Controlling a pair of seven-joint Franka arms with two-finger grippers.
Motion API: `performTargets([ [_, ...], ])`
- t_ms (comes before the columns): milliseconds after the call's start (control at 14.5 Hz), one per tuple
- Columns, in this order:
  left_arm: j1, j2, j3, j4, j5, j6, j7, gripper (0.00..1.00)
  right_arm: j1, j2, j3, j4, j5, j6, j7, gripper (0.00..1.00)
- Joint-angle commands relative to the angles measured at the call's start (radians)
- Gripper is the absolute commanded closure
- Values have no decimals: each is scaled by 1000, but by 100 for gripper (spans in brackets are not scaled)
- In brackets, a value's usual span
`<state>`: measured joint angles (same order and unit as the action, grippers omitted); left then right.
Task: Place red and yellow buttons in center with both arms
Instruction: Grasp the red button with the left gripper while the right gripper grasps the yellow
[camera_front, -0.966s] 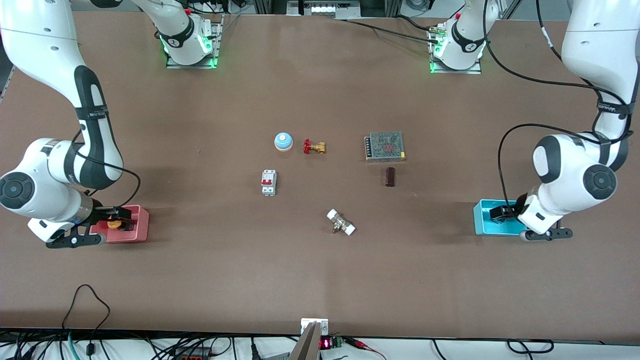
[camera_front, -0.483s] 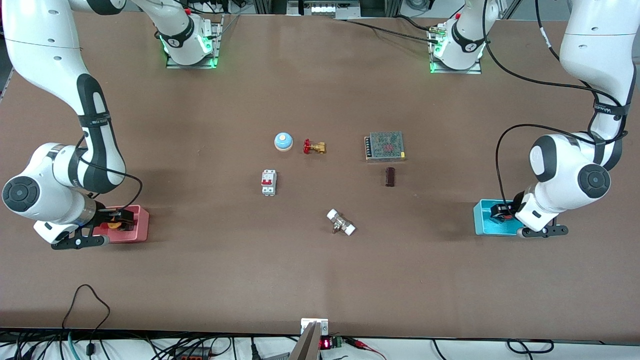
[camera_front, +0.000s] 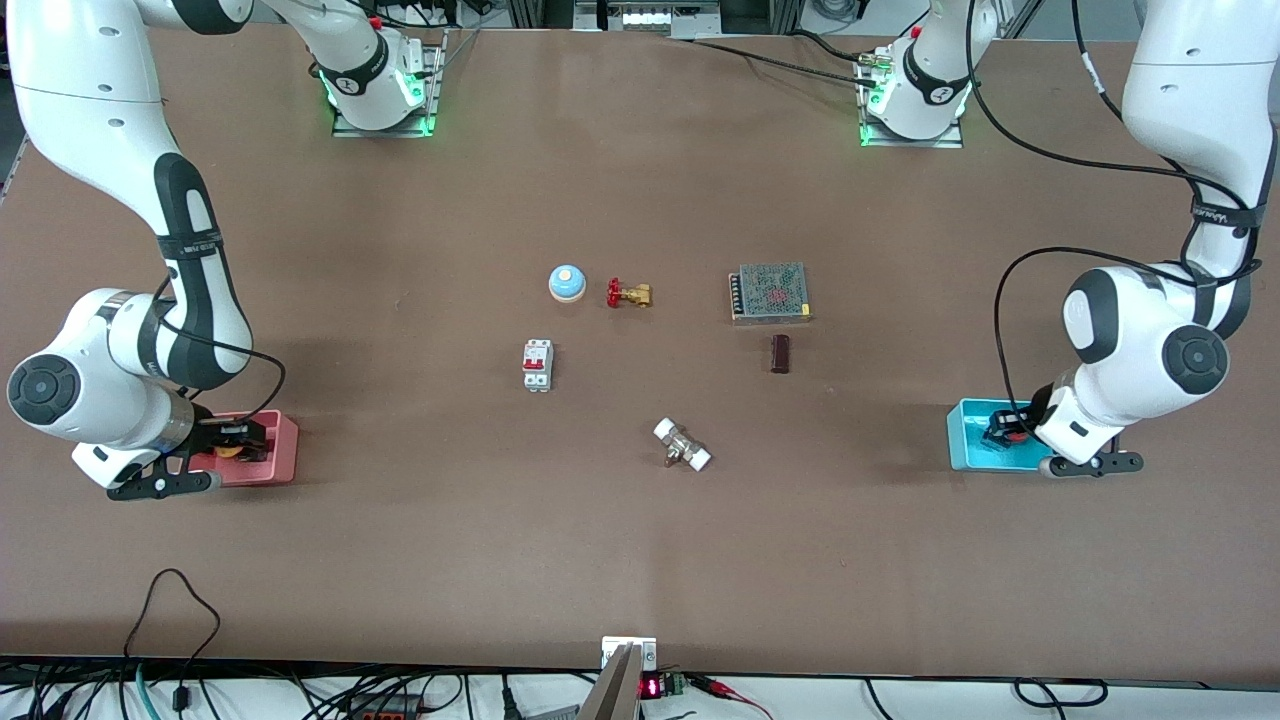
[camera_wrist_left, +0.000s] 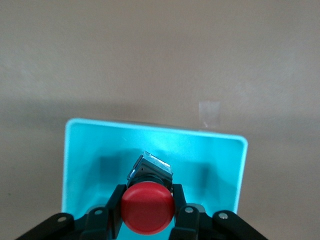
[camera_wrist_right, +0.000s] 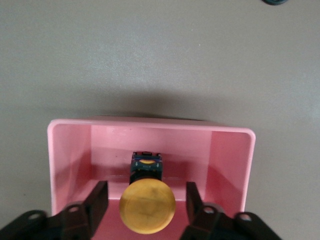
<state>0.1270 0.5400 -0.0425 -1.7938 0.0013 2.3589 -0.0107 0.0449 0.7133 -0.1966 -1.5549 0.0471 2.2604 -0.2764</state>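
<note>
At the left arm's end of the table the left gripper (camera_front: 1003, 430) is down inside the cyan tray (camera_front: 962, 440), and the left wrist view shows its 2 fingers (camera_wrist_left: 114, 210) pressed against either side of the red button (camera_wrist_left: 148, 207), so the jaws are closed on it while it sits in the tray with its black body tilted. At the right arm's end the right gripper (camera_front: 232, 440) is lowered into the pink tray (camera_front: 282, 450); in the right wrist view its fingers (camera_wrist_right: 96, 200) stand spread on either side of the yellow button (camera_wrist_right: 147, 207) with a clear gap on both sides, so the jaws are open and hold nothing. The yellow button rests inside the pink tray. The brown tabletop (camera_front: 640, 540) between the 2 trays carries several other items: a round blue bell (camera_front: 566, 283) just beside a brass valve (camera_front: 629, 294) with a red handle, a white circuit breaker (camera_front: 537, 365) nearer the front camera than the bell, a metal power supply (camera_front: 770, 292) with a small dark block (camera_front: 780, 353) just nearer the camera, and a white-capped fitting (camera_front: 682, 445) nearest the camera of the group.
</note>
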Motion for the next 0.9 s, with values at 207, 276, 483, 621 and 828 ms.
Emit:
performTargets([
  [207,-17,-161,-10,-12,20,-124,8,78,-13,2,5,65,20,-15,-79,68],
  [276,-18,-175,-16,-7,20,-141,3,78,-13,-9,5,65,17,-22,-81,68],
  [483,-62,-184,-30,-7,19,-173,-72,78,-3,-83,6,75,11,-141,-81,68],
  [621,-113,-178,-31,-7,19,-173,-148,78,13,-164,8,75,11,-243,-79,68],
  [828,-191,-147,-36,-7,17,-164,-274,78,84,-251,9,75,16,-360,-47,68],
])
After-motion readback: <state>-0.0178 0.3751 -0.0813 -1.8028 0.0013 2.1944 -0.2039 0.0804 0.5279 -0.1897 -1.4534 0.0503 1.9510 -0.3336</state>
